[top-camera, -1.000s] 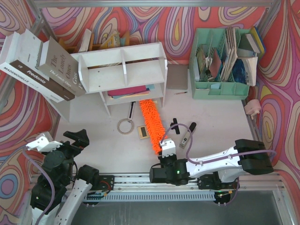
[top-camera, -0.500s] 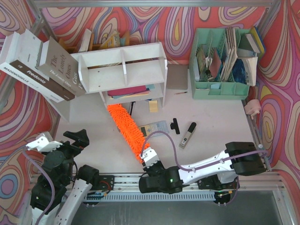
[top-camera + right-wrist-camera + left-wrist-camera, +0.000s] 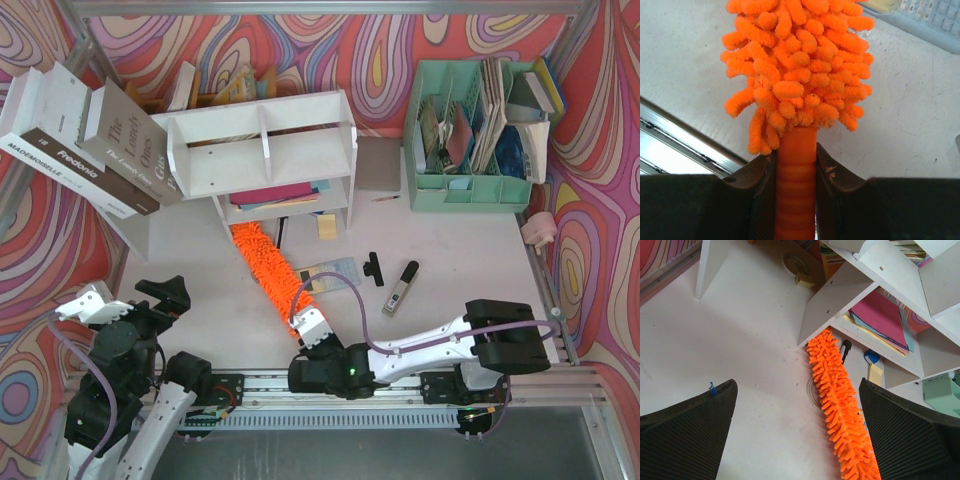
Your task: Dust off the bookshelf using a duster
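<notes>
The white bookshelf (image 3: 265,150) stands at the back left, with flat papers in its lower tier. The orange fluffy duster (image 3: 268,275) lies slanted on the table, its tip at the foot of the shelf's lower left end. My right gripper (image 3: 308,326) is shut on the duster's orange handle (image 3: 796,175) just below the fluffy head (image 3: 800,65). My left gripper (image 3: 165,296) is open and empty, near the front left. In the left wrist view the duster (image 3: 840,410) runs from the shelf (image 3: 840,295) toward my right finger (image 3: 910,435).
A mint green organizer (image 3: 475,130) full of books stands at the back right. Big books (image 3: 80,140) lean at the shelf's left. A calculator (image 3: 330,272), a black clip (image 3: 373,268) and a remote-like stick (image 3: 400,288) lie mid-table. A tape ring (image 3: 812,390) lies partly under the duster.
My right gripper has moved left and toward the near edge. The duster's tip has swung from the lower shelf's right part to its left end, now covering the tape ring.
</notes>
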